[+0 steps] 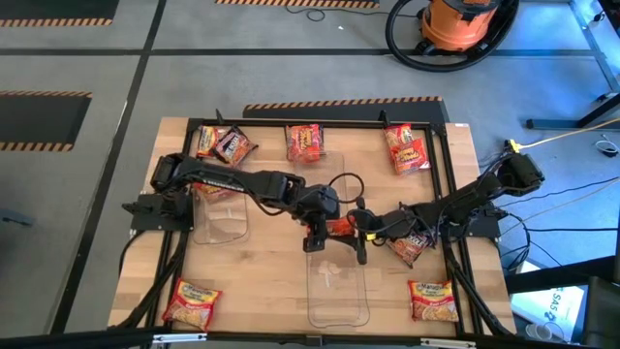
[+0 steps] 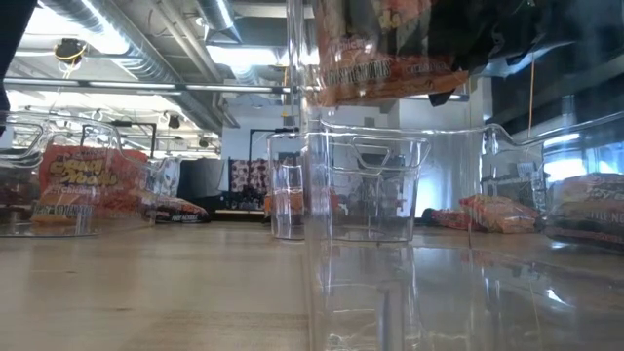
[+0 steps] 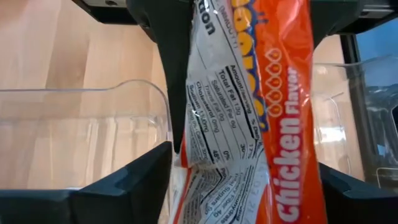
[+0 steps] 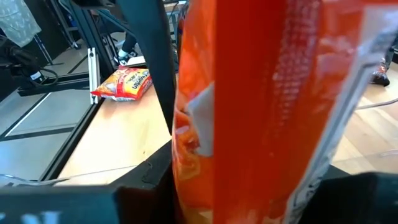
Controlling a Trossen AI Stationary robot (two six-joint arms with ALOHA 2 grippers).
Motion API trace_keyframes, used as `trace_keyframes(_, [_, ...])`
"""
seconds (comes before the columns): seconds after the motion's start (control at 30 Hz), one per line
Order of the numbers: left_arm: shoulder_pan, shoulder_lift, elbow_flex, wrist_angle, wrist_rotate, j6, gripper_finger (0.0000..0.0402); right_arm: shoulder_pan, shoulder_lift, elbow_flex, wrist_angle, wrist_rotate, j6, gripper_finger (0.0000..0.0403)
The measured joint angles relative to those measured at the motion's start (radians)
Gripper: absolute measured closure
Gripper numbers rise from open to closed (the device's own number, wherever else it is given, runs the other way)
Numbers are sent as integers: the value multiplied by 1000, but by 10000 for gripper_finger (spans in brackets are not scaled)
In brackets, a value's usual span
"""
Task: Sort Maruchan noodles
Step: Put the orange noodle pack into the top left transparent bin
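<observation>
An orange Maruchan chicken-flavour packet (image 1: pixel 340 227) is in the air at the table's middle, between both grippers. My left gripper (image 1: pixel 318 236) comes at it from the left and my right gripper (image 1: pixel 361 240) from the right; only the right one is shut on it. In the low view the packet (image 2: pixel 390 54) hangs above a clear bin (image 2: pixel 366 190). Other packets lie flat on the table: two at the far left (image 1: pixel 223 143), one far middle (image 1: pixel 304 142), one far right (image 1: pixel 407 148), one in each near corner (image 1: pixel 191 302) (image 1: pixel 433 299), and a dark one (image 1: pixel 411 248) under the right arm. My left gripper (image 3: pixel 245 171) has the orange packet between its two fingers, still closing across the width, one finger (image 3: pixel 146 177) by the white nutrition-label side (image 3: pixel 199 143). The packet is lifted clear of the table. My right gripper (image 4: pixel 249 183) holds the same packet between its two fingers, one finger (image 4: pixel 140 183) against the orange face (image 4: pixel 205 143). The packet fills the view and hides the exact place of contact.
Three clear plastic bins stand on the wooden table: one left of centre (image 1: pixel 219 211), one at the near middle (image 1: pixel 338 287), and one at the far middle (image 1: pixel 332 173). A black frame (image 1: pixel 451 174) runs around the table. A shop vacuum (image 1: pixel 463 21) stands on the floor beyond.
</observation>
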Motion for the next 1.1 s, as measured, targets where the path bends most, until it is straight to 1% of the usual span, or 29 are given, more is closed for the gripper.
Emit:
trace_keyframes(0.07, [-1, 0, 0, 0, 1, 0, 177, 0, 0, 0, 3, 0, 0, 233])
trace_keyframes(0.13, [-2, 0, 0, -2, 0, 0, 205, 0, 0, 0, 4, 1, 1, 220])
trace_keyframes(0.27, [-1, 0, 1, -7, 0, 4, 251, 0, 1, 0, 7, 27, 4, 175])
trace_keyframes(0.37, [-1, -1, 0, -29, 2, 8, 268, 0, -2, 0, 27, 22, 0, 139])
trace_keyframes(0.47, [-2, -23, -1, -81, 1, 4, 273, 8, -36, 1, 21, -19, -9, 114])
trace_keyframes(0.53, [-9, -58, -1, -123, -16, 0, 274, 22, -74, 1, 5, -29, -12, 103])
trace_keyframes(0.7, [-31, -152, 0, -272, -77, -26, 275, 78, -186, 3, -99, -25, -22, 94])
trace_keyframes(0.77, [-42, -197, 0, -346, -143, -49, 275, 95, -223, 0, -166, -6, -22, 95])
trace_keyframes(0.87, [-72, -258, -1, -469, -264, -87, 275, 102, -244, 0, -238, 10, -19, 98])
trace_keyframes(0.97, [-98, -329, -43, -568, -326, -146, 275, 106, -240, -1, -274, 1, 11, 101])
trace_keyframes(1.1, [-109, -469, -171, -653, -336, -299, 275, 106, -217, -4, -310, 3, 46, 104])
